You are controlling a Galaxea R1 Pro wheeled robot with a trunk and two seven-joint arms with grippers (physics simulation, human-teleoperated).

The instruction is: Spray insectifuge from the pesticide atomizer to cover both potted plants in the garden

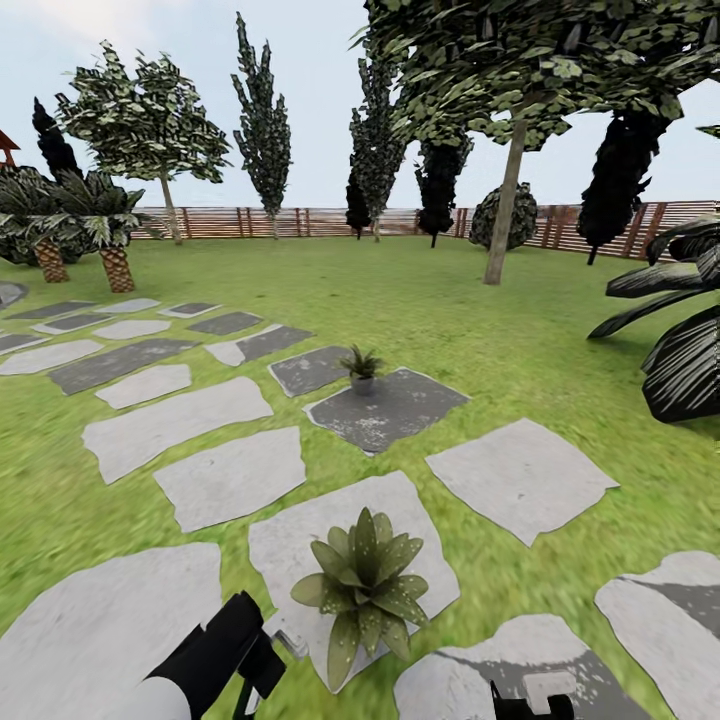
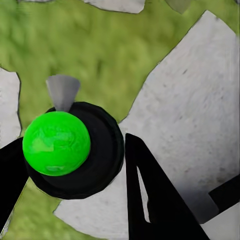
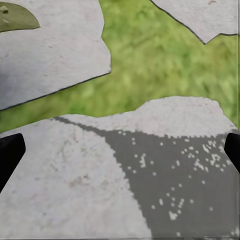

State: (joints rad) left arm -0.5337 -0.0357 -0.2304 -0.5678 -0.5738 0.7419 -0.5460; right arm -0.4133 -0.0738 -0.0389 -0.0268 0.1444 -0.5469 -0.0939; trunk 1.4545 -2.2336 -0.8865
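A green lawn (image 1: 480, 320) is spreading around grey and pale stepping stones (image 1: 230, 478). Beyond the stones, a brown slatted fence (image 1: 300, 221) is running behind trees (image 1: 505, 190) under pale sky.

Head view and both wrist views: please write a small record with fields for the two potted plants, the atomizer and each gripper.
near potted plant: upright on a pale stepping stone, just ahead of the arms
far potted plant: upright at the edge of a dark grey stepping stone, farther ahead
pesticide atomizer: seen end-on between the left jaws, pale nozzle jutting out sideways toward the top of the wrist view
left gripper: jaws appear closed on the atomizer
right gripper: jaws wide apart, nothing between them, stone and grass below
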